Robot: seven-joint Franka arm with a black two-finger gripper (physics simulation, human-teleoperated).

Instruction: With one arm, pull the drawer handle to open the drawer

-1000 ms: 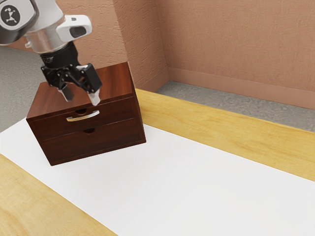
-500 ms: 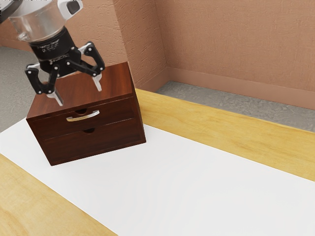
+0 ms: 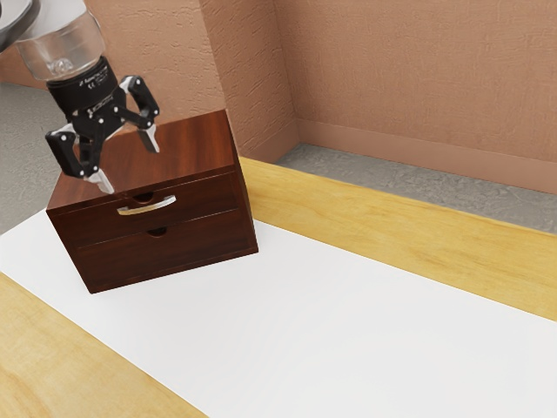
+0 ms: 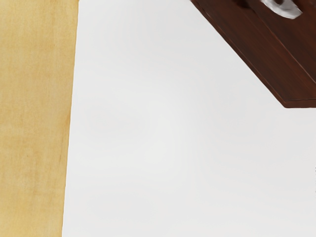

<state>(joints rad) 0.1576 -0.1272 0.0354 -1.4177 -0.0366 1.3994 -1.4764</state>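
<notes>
A dark wooden cabinet point(image 3: 152, 205) with two drawers stands on the white mat at the exterior view's left. The upper drawer point(image 3: 148, 213) carries a pale curved handle point(image 3: 146, 205); its front sits flush with the cabinet. My gripper point(image 3: 126, 158) hangs open just above the cabinet's top, over its left part and behind the handle, with nothing between its fingers. In the wrist view a corner of the cabinet point(image 4: 266, 54) and a bit of the handle point(image 4: 282, 7) appear past the hand.
The white mat point(image 3: 305, 322) covers the middle of the wooden table point(image 3: 418, 235), whose bare strips run along both sides. A brown wall and a pillar point(image 3: 252, 70) rise behind the cabinet. In the wrist view the mat point(image 4: 173, 138) borders bare wood point(image 4: 34, 118).
My gripper turned, its fingers still apart, and drifted toward the exterior view's left above the cabinet top. The drawer has not moved.
</notes>
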